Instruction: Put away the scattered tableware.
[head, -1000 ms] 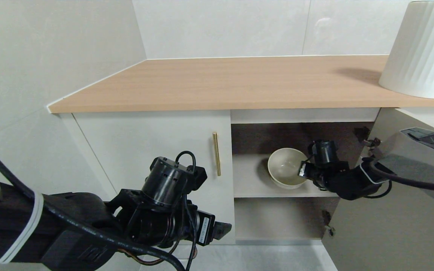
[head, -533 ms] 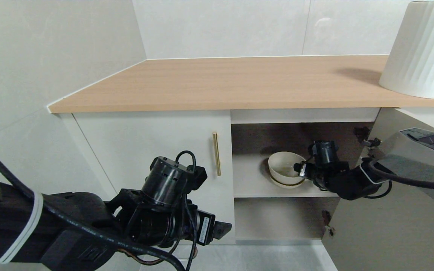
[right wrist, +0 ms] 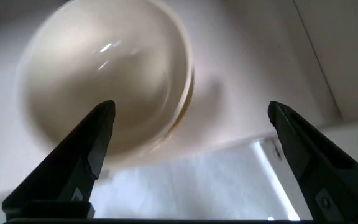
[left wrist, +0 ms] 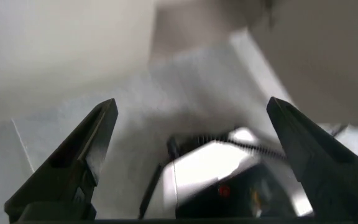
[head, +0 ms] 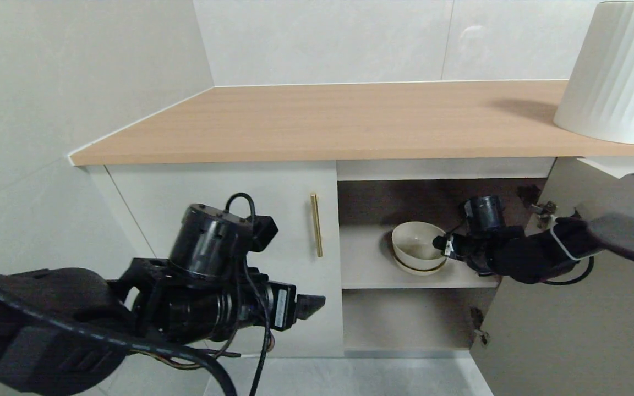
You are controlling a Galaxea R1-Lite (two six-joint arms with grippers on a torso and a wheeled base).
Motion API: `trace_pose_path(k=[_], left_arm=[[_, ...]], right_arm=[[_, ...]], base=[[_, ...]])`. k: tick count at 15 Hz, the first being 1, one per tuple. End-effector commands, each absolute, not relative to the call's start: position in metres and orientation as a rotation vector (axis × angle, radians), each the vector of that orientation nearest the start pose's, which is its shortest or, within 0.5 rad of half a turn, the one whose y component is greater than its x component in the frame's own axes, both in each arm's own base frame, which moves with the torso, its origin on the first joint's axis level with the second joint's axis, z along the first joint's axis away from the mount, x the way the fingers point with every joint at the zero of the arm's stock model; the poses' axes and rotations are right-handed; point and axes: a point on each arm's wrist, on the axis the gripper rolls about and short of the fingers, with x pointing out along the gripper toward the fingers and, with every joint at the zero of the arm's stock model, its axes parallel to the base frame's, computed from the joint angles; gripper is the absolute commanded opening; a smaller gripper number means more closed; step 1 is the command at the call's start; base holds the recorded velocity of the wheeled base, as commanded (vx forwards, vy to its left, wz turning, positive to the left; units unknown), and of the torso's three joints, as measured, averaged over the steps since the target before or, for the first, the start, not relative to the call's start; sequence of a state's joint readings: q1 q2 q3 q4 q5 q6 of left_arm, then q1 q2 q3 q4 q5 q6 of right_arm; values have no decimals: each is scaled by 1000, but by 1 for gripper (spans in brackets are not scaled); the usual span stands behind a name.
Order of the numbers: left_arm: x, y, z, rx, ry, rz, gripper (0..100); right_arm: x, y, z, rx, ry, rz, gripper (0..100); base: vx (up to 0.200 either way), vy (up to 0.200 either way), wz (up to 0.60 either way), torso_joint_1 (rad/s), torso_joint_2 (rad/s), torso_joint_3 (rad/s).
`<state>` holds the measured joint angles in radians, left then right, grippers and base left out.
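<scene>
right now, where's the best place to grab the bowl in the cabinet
Probably the rim of the bowl on its right, front-facing side, one finger inside, one outside, coming in through the open cabinet front. It sits upright, opening up, with smooth rounded sides.

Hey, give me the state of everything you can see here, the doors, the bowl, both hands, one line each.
Left door: shut.
Right door: open.
Bowl: upright on the upper shelf.
Left hand: open, empty.
Right hand: open, beside the bowl.
</scene>
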<state>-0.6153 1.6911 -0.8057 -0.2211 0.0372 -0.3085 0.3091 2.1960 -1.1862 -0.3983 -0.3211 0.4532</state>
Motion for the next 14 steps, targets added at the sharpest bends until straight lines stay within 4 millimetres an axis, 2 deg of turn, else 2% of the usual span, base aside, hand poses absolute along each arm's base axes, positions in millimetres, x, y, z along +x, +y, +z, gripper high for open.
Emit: trace_pose_path(k=[1, 2, 3, 4, 5, 8, 9, 11, 14], left_arm=[[218, -128, 195, -158, 548, -413, 100], [205, -116, 206, -173, 519, -402, 100], [200, -112, 209, -177, 512, -401, 100], [187, -104, 215, -181, 504, -407, 100], [167, -94, 221, -193, 493, -417, 100], [137, -78, 234, -279, 449, -464, 100], [136, -77, 235, -281, 446, -470, 100], [139, -66, 228, -321, 470, -435, 100], [140, -66, 226, -330, 485, -467, 100]], right_arm=[[340, 125, 156, 294, 551, -7, 100], [317, 124, 174, 313, 562, 25, 100], [309, 124, 179, 316, 565, 34, 100], [290, 117, 192, 317, 569, 43, 100], [261, 110, 204, 314, 575, 57, 100], [207, 98, 213, 307, 553, 109, 100], [201, 96, 214, 306, 548, 111, 100], [178, 91, 219, 298, 573, 143, 100], [163, 93, 221, 280, 578, 193, 100]], base=[[0, 0, 0, 0, 0, 0], [0, 0, 0, 0, 0, 0], [0, 0, 0, 0, 0, 0], [0, 0, 0, 0, 0, 0], [0, 0, 0, 0, 0, 0], [0, 0, 0, 0, 0, 0], [0, 0, 0, 0, 0, 0], [0, 0, 0, 0, 0, 0], [0, 0, 0, 0, 0, 0]])
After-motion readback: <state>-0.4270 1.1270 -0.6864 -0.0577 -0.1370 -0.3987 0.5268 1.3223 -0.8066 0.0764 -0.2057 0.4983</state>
